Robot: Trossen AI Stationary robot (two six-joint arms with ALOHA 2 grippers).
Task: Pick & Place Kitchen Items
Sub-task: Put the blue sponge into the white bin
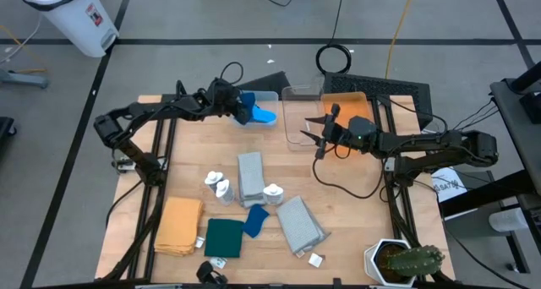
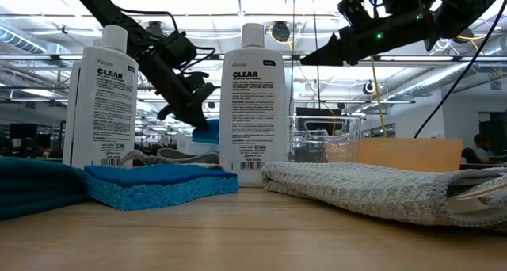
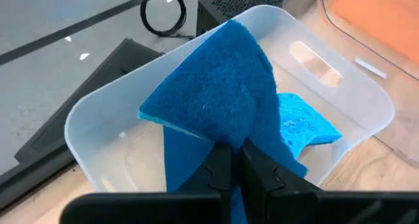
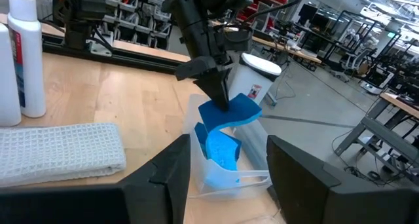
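My left gripper (image 1: 241, 111) is shut on a small blue cloth piece (image 3: 216, 86) above a clear bin (image 1: 269, 95) at the table's far edge. A second blue piece (image 3: 308, 122) lies in that bin. My right gripper (image 1: 314, 133) hangs open above the table beside a second clear bin (image 1: 300, 111), holding nothing. On the table lie two grey folded cloths (image 1: 251, 177) (image 1: 300, 224), a mustard-yellow cloth (image 1: 178, 226), a dark green cloth (image 1: 224, 237), another blue piece (image 1: 256, 220) and white bottles (image 1: 218, 185) (image 1: 273, 193). My left gripper pinches the blue piece between its two fingers at the near edge (image 3: 226, 140). The fingers come slanting down from the table's left. The piece sticks out past the fingertips, bent over on itself, and hangs clear above the bin's inside (image 4: 239, 109).
An orange tray (image 1: 345, 107) sits at the far right behind my right gripper. A potted cactus (image 1: 414, 261) stands at the near right corner. A small white item (image 1: 316, 259) lies near the front edge. Bare wood shows between the cloths and the bins.
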